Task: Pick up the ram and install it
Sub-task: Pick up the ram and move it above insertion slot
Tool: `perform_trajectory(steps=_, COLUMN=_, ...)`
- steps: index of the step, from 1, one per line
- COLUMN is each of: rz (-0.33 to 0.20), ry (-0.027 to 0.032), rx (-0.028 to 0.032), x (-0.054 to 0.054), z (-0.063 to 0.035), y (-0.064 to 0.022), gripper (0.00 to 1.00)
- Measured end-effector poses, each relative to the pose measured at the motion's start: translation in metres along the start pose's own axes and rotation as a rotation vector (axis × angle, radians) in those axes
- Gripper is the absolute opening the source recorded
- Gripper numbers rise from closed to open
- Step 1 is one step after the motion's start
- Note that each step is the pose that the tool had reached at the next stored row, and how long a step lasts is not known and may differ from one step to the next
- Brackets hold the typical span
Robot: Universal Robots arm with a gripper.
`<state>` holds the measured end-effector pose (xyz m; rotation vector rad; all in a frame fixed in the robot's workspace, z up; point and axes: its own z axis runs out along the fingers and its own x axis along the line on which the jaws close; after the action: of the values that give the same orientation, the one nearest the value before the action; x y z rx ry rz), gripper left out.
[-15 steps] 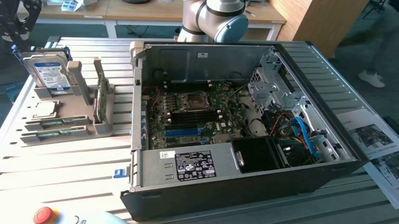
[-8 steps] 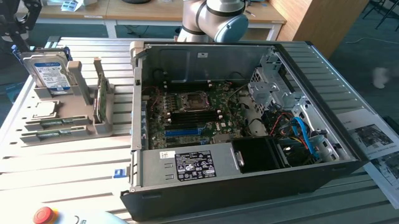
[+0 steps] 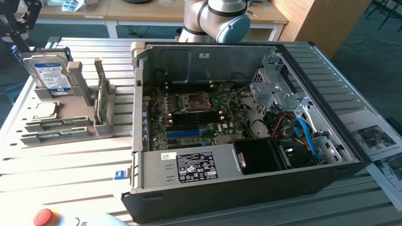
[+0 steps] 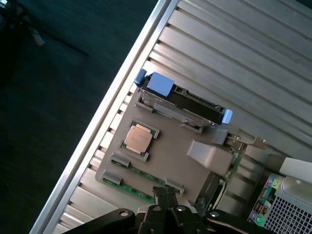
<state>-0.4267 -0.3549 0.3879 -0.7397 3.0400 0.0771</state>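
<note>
**Bench fittings and an opened computer case**

A slatted metal bench (image 3: 63, 160) is seen carrying a black computer case (image 3: 251, 202), laid open. Inside it a motherboard (image 3: 201, 117) is exposed, with a labelled power supply (image 3: 188, 167) below it and blue cables (image 3: 304, 134) towards the exterior view's right. On the exterior view's left a grey holder (image 3: 103, 129) is set on the bench; a blue-labelled hard drive (image 3: 50, 70) is stood upright in it, and a processor chip (image 3: 44, 110) is laid flat nearby. A red button (image 3: 45, 217) is seen at the near edge, and printed sheets (image 3: 377, 139) lie beside the case.

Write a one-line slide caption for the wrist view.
Gripper above a grey holder with CPU, blue-labelled hard drive and green boards.
</note>
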Motion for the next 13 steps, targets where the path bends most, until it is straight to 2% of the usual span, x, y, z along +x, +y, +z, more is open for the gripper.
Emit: perform_trajectory(steps=13, rz=-0.236, ry=0.0107, rx=-0.0055, x=0.0000, z=0.0000, y=0.0000, gripper=0.10)
